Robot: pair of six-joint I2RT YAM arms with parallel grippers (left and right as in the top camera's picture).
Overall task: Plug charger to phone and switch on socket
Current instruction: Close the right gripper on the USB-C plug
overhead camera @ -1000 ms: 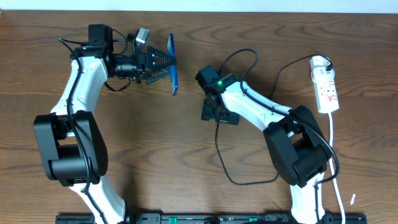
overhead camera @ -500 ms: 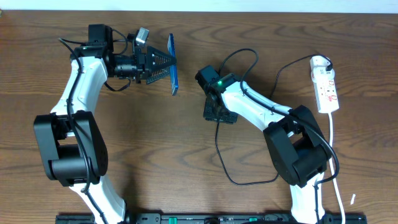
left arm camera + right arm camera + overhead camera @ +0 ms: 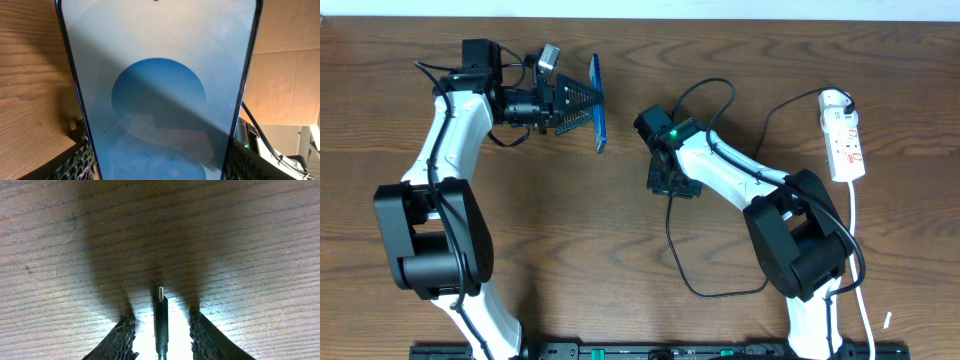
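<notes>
No centring is needed before the charger (image 3: pixel 160 311) is pinched; it lies on the table (image 3: pixel 55 240) between the right gripper's (image 3: pixel 670 184) narrowed fingers, untouched by either; the phone (image 3: pixel 601 122) is held on edge, far left, in the left gripper (image 3: pixel 586 103).

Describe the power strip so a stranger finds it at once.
Go to the right edge of the wooden table, past the right arm. The power strip lies there. Unlike the black cable nearby, it is a white bar with red marks.
</notes>
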